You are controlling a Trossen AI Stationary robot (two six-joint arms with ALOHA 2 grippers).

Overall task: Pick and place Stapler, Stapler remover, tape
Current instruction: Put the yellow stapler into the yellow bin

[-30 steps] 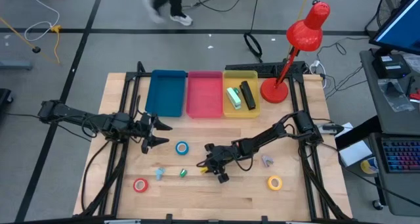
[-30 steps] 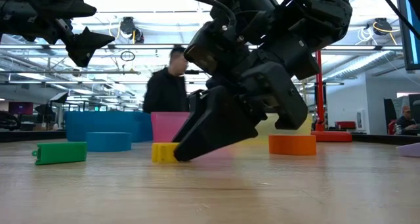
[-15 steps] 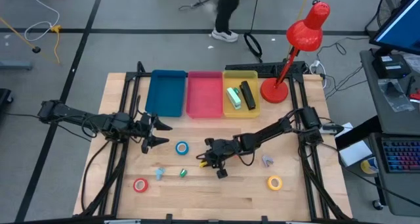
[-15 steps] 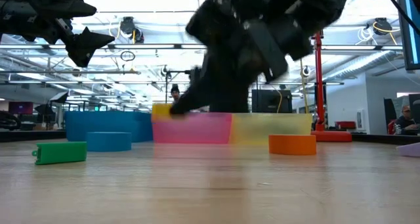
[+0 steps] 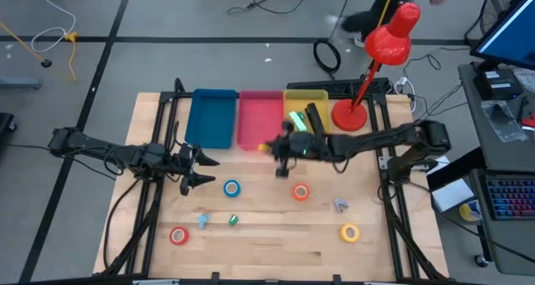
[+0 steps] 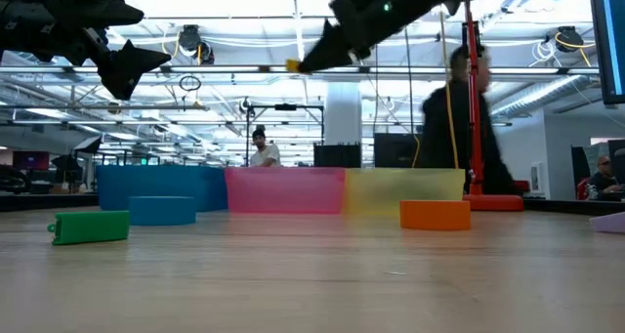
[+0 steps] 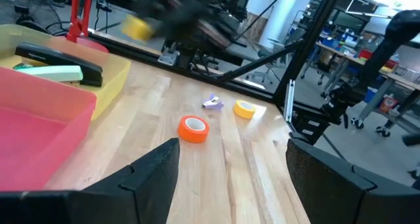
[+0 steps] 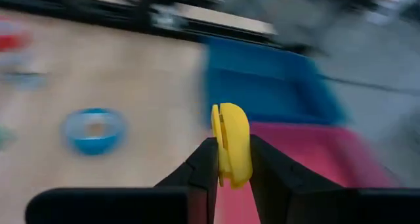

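right fingers point(image 8: 233, 171) pinched raised, left fingers point(image 7: 157, 168) spread.

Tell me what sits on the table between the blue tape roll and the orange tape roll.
Nothing: in the high view the wood between the blue tape roll and the orange tape roll is bare. The right tool hangs farther back, near the pink tray.

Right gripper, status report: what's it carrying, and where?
Right gripper shut on small yellow oblong piece, airborne above pink plastic tray. Left gripper open, waiting beside blue tape roll. Nothing obstructing.
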